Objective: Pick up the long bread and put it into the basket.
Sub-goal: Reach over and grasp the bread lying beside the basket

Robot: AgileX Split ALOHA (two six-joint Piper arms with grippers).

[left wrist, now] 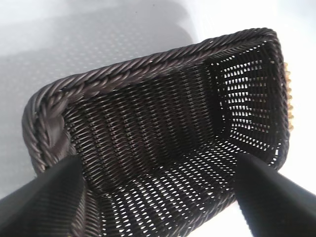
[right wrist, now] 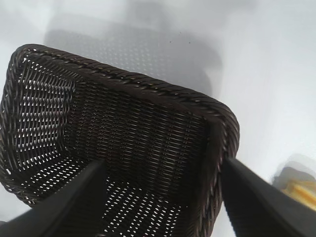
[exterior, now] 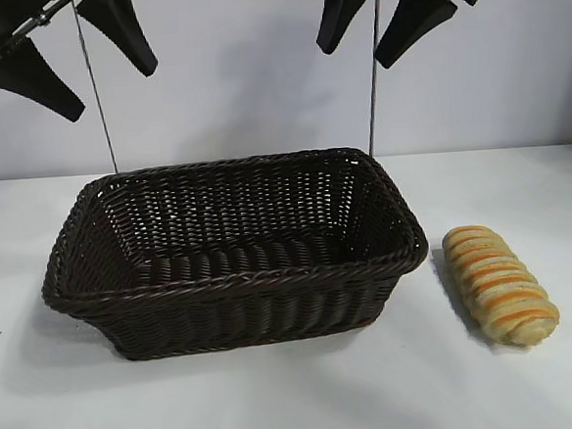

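Beside one basket (exterior: 233, 277) — one long bread (exterior: 500, 284).

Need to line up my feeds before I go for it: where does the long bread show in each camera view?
Exterior: long bread lies on the table right of the basket.
Left wrist: a sliver behind the basket's far end wall.
Right wrist: partly visible past the basket's corner.
Shared landmark: the basket's braided rim.

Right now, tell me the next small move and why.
Probably lower the right gripper toward the long bread. Both grippers hang open and high above the basket; the bread lies on the table right of it, nearest the right arm. The left gripper can stay put.
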